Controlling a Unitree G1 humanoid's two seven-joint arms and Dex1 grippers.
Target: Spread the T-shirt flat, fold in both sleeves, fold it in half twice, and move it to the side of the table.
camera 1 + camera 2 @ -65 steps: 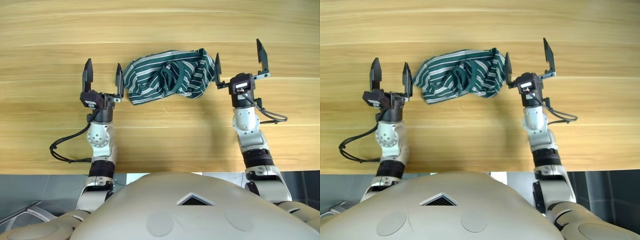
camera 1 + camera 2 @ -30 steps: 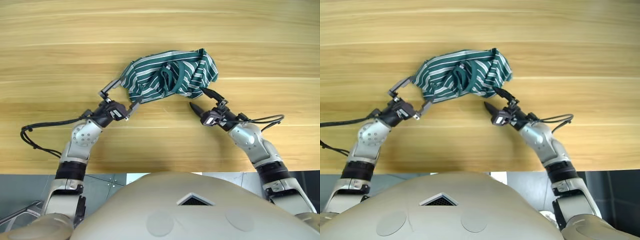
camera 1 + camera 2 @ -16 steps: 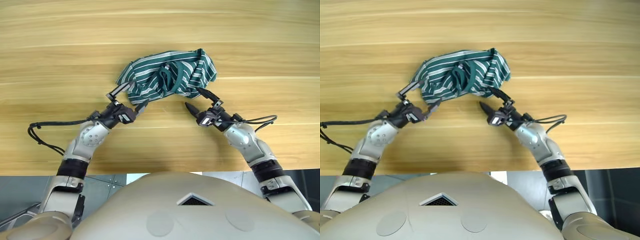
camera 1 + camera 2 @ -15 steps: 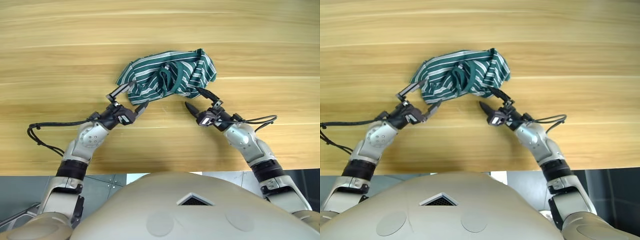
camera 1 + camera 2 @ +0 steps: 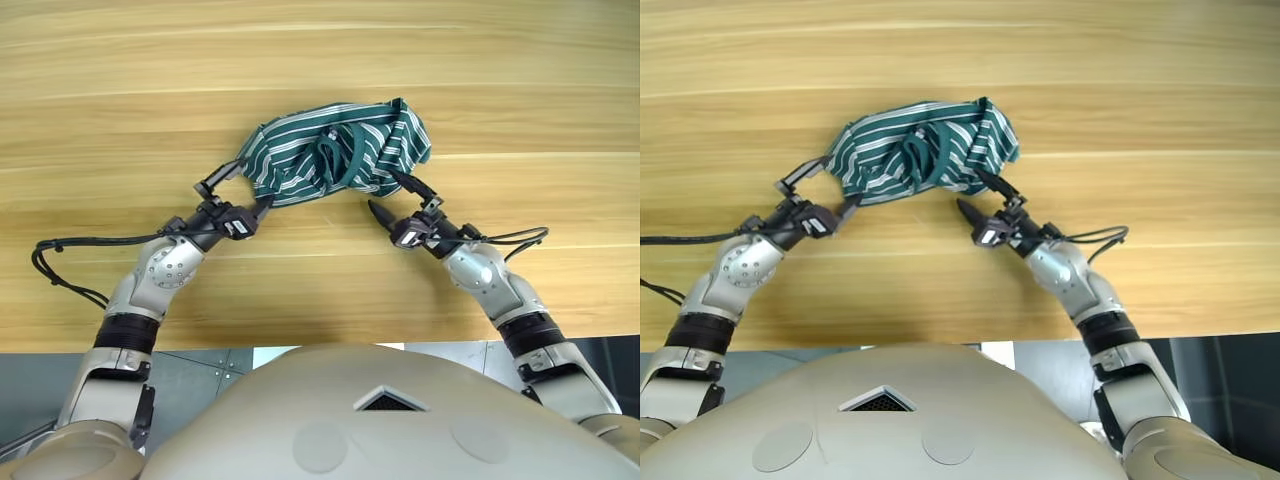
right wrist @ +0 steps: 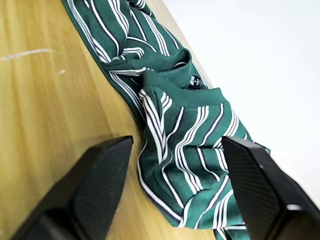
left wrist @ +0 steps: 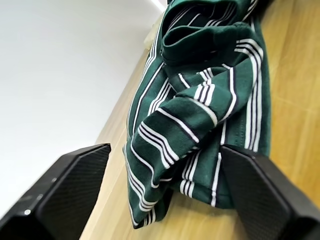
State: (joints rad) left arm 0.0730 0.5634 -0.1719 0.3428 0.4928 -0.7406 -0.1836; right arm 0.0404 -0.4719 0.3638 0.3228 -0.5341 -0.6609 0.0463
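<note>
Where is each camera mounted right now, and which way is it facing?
Left and right eye: on the head, looking down over both arms at the bunched T-shirt on the table; same scene.
Left wrist: on the left arm, looking past the left gripper, jaws open, at the T-shirt.
Right wrist: on the right arm, looking past the right gripper, jaws open, at the T-shirt.
</note>
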